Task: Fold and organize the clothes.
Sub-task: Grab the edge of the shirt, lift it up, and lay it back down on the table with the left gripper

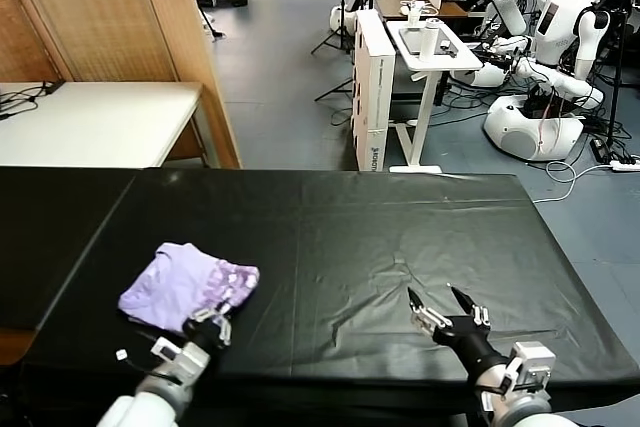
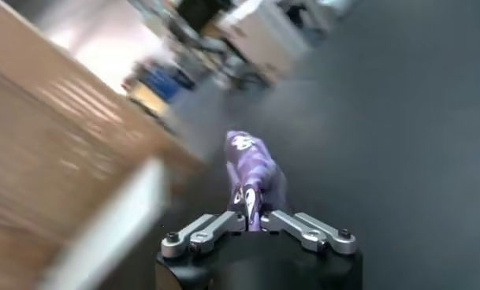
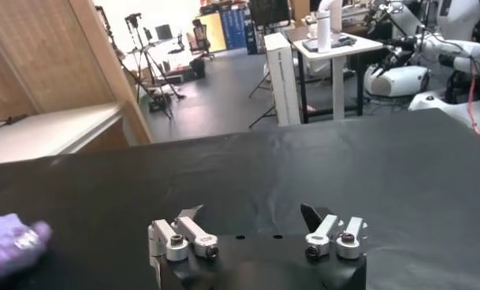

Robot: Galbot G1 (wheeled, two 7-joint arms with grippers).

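Note:
The clothes are one lavender T-shirt [image 1: 180, 282], folded into a small bundle on the left of the black table [image 1: 350, 227], with its darker print along the right-hand edge. My left gripper [image 1: 208, 329] sits at the bundle's near edge. In the left wrist view the left gripper [image 2: 254, 222] is shut on a fold of the printed T-shirt [image 2: 255, 161]. My right gripper [image 1: 446, 305] rests low over the table's near right, far from the shirt, and is open with nothing between its fingers. The right wrist view shows the right gripper [image 3: 251, 213] and the T-shirt [image 3: 11, 244] far off.
A white table [image 1: 90, 122] and a wooden partition [image 1: 120, 7] stand behind the left side. A white stand [image 1: 430, 52] and parked robots [image 1: 560, 37] are at the back right. Wrinkles cross the black cloth near the right gripper.

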